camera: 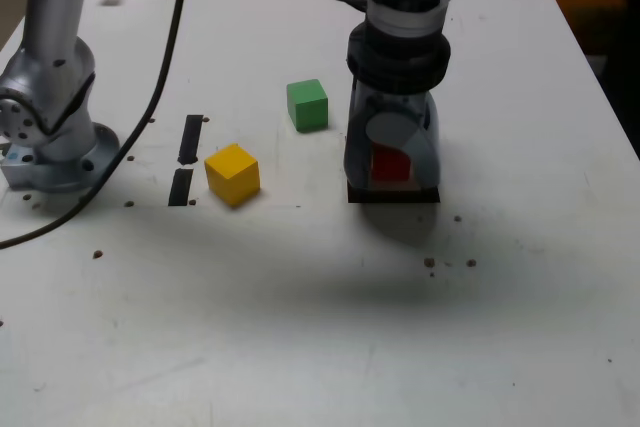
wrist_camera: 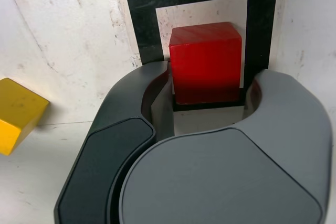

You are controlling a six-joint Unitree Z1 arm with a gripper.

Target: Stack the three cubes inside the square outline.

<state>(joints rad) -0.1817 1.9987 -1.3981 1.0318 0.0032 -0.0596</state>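
White tabletop (camera: 300,327), scuffed and dotted with small dark specks, carries everything in view. Taking the square outline (wrist_camera: 144,3) as the landmark: the red cube (wrist_camera: 206,61) sits on the outline's white centre, and the wrist view shows its far and side edges inside the black frame while its near edge overlaps the frame's near band. The gripper (camera: 392,162) stands upright directly over the outline, pointing down, with its two jaws reaching down on either side of the red cube. In the wrist view a narrow gap shows between the right jaw and the cube's side, so the jaws look slightly parted and not pressing the block, though contact cannot be ruled out from these angles. The green cube (camera: 307,105) lies toward the exterior view's left of the outline and a little farther back, apart from it. The yellow cube (camera: 232,174) lies farther to that left, just beside two short black bars (camera: 186,159), with the arm's base (camera: 50,137) beyond them.
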